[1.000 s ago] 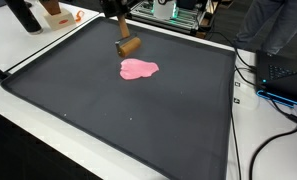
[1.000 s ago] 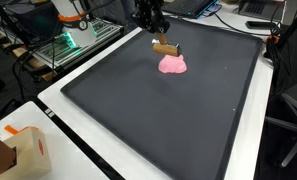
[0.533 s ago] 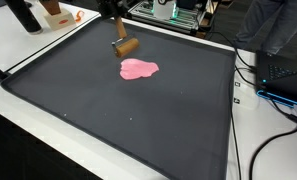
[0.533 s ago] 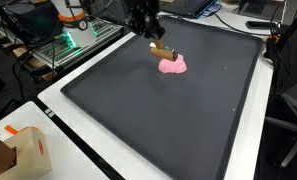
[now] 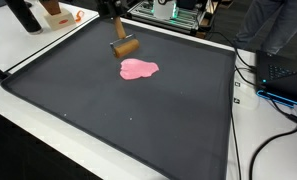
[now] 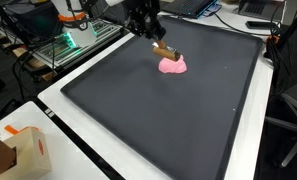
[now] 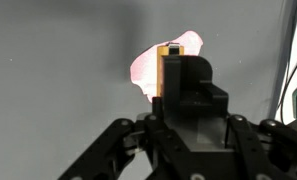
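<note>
The gripper (image 6: 151, 36) has drifted slightly sideways, still clenched on a tilted brown roller (image 5: 126, 46) just over the far edge of the pink dough (image 5: 139, 69). The dough lies on a black mat (image 5: 108, 125). A cardboard box (image 6: 23, 150) stands well apart from the dough, off the mat.

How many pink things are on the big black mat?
1. The pink blob lies flat on the black mat, close by the brown roller that the gripper holds. In the wrist view the roller covers part of it. No others show.
</note>
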Controlling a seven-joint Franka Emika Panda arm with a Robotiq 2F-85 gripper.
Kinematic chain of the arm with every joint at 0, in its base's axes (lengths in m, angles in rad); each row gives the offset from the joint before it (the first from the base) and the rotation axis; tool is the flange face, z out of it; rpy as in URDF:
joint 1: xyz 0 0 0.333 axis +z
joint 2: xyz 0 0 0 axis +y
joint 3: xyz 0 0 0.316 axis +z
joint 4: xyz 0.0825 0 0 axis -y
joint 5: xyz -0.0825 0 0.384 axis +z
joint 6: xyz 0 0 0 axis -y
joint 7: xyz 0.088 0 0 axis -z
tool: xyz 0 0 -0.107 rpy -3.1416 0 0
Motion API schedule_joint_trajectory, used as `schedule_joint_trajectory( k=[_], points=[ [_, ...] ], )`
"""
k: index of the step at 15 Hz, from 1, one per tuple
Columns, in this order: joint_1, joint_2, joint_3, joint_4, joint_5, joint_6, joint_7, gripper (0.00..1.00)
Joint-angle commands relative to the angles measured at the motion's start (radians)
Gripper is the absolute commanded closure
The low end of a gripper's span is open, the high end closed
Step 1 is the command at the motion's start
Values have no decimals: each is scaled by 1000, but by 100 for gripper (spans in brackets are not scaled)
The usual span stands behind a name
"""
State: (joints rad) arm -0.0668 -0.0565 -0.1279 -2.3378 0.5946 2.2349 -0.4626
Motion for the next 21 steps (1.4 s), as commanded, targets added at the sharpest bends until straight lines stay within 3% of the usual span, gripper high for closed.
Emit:
schedule_joint_trajectory(
  k=[1, 15, 21],
  points=[
    [-6, -11, 0, -12, 53, -1, -30, 77],
    [22, -68, 46, -38, 38, 9, 16, 77],
    [58, -132, 101, -46, -44, 15, 187, 77]
  ],
)
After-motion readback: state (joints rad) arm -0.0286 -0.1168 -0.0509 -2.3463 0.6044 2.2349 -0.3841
